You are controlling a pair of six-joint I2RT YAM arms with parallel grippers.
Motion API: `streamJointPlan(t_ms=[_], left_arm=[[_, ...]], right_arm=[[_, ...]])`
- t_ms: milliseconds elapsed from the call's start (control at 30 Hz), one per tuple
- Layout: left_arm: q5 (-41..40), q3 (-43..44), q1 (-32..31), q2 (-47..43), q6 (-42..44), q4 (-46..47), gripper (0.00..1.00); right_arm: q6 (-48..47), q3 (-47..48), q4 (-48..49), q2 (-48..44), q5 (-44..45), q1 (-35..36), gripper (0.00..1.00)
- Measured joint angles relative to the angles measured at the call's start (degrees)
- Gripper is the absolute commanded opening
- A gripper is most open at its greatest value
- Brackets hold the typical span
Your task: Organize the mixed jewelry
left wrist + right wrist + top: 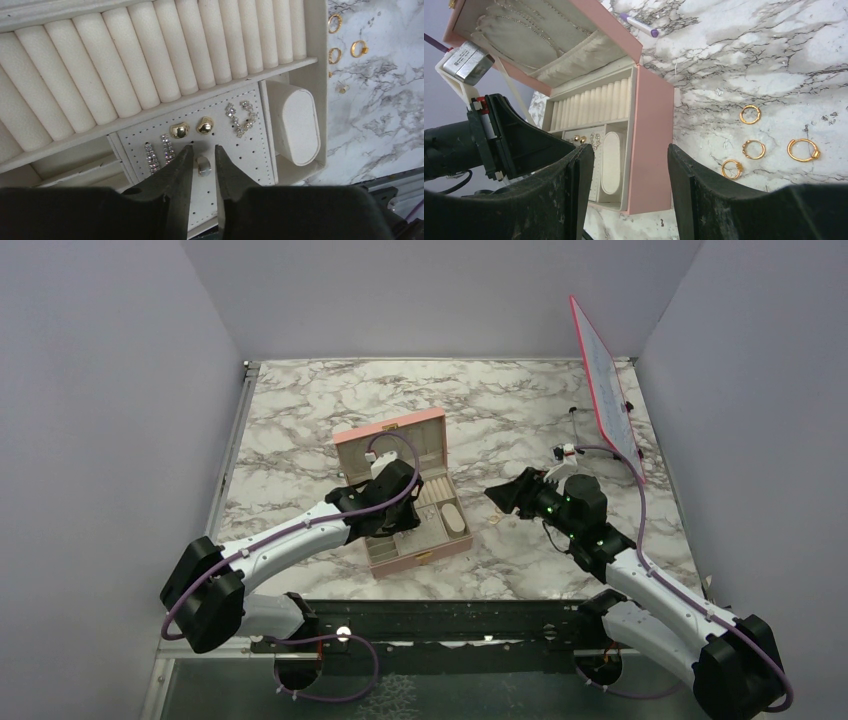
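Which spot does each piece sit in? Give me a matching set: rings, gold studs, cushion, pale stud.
1 gold rings
2 gold dome studs
3 oval cushion
4 pale stud

A on the perforated panel, ahead of the fingertips
B between the left gripper tips
C loose on the marble
D walled off beside that panel

Pairs: 1-C, 2-A, 3-D, 4-B

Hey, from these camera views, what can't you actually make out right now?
Left wrist view: whether the left gripper grips the small pale earring between its fingers; gaps too narrow to judge.
Top view: the gold rings on the marble table are too small; the left arm covers much of the pink, beige-lined jewelry box.
Right wrist view: the open right gripper hides part of the box's tray.
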Motion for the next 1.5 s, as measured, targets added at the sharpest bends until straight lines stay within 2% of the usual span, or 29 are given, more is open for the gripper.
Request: streamJointPlan(t_ms=[267, 367, 667, 900, 1067, 1200, 1400, 1500], left_arm=[[0.48, 0.09, 0.00, -0.57, -0.26, -0.09, 0.32], [0.55, 0.13, 0.00, -1.25, -0.20, -0.98, 0.38], [-0.09, 1.38, 0.00, -7.19, 1.81, -0.70, 0.69], [-0.46, -1.25, 0.00, -12.76, 4.81, 7.93, 0.92], [0.66, -3.26, 0.00, -12.90, 7.17, 13.18, 0.92], [3.02, -3.65, 0.00, -12.33, 8.59, 17.88, 0.86], [6.93, -4.57, 0.00, -10.14, 9.60, 23.10, 0.72], [8.28, -5.05, 0.00, -9.11, 9.73, 24.46, 0.70]], right_arm=[[-0.33, 0.00, -1.25, 0.00, 0.81, 0.00, 0.60], [-0.72, 0.00, -2.73, 0.00, 1.40, 0.00, 0.60], [-4.22, 5.38, -14.10, 0.87, 7.85, 0.00, 0.62], [-8.57, 11.76, -24.74, 9.60, 13.25, 0.00, 0.64], [-11.23, 13.20, -29.97, 17.64, 13.35, 0.00, 0.64], [-12.94, 13.20, -31.69, 20.96, 13.22, 0.00, 0.63], [-14.56, 13.22, -31.56, 21.94, 12.98, 0.00, 0.54], [-15.02, 13.35, -31.45, 23.65, 13.00, 0.00, 0.50]])
